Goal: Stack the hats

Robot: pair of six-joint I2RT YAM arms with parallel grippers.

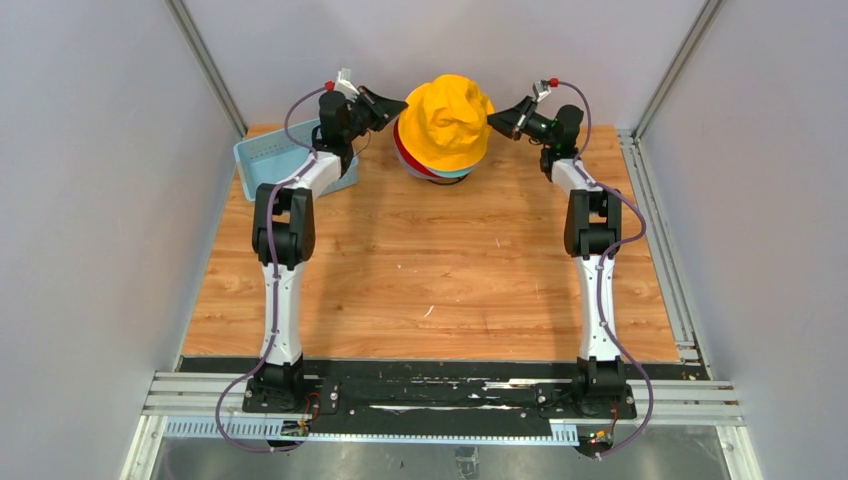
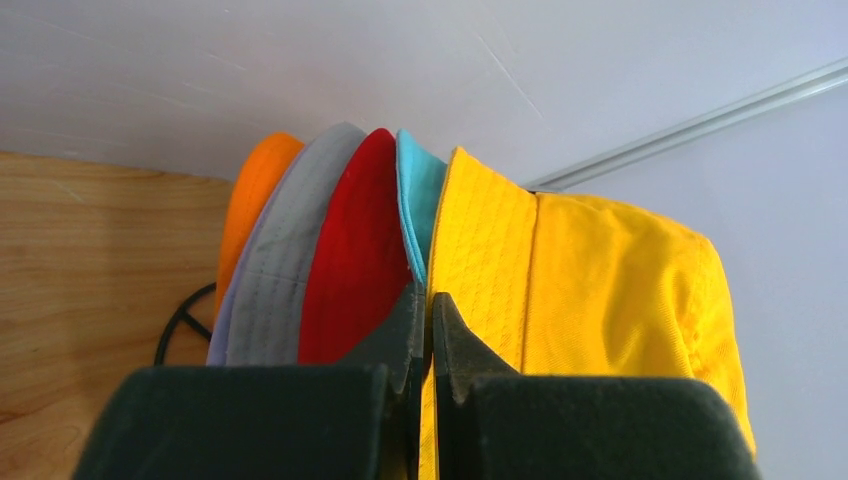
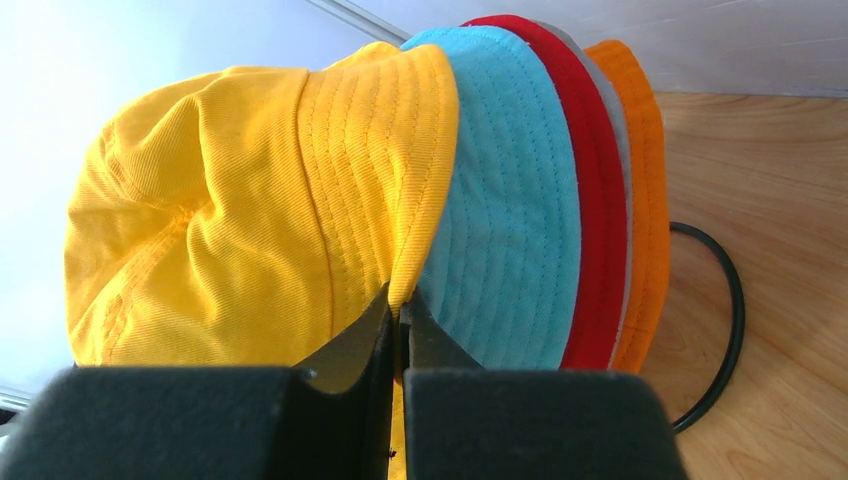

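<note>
You're in a robot lab cell: plain pale wall panels (image 1: pixel 90 200), aluminium framing (image 1: pixel 205 65) at the corners, a wood-grain bench (image 1: pixel 430 290), left arm (image 1: pixel 283 280) and right arm (image 1: pixel 598 280) bolted to a black base plate (image 1: pixel 440 395) on metal rails (image 1: pixel 200 400).

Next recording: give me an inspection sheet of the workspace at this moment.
Surface: wooden table, a few pale marks.
Job's things: yellow hat tops the stack over teal hat, red hat, grey hat, orange hat.
Clutter: blue basket far left; black wire stand under the stack.
Grippers: left gripper and right gripper each shut on the yellow hat's brim.
Cables: purple cables run along both arms.
Surroundings: grey walls, metal rails.
</note>
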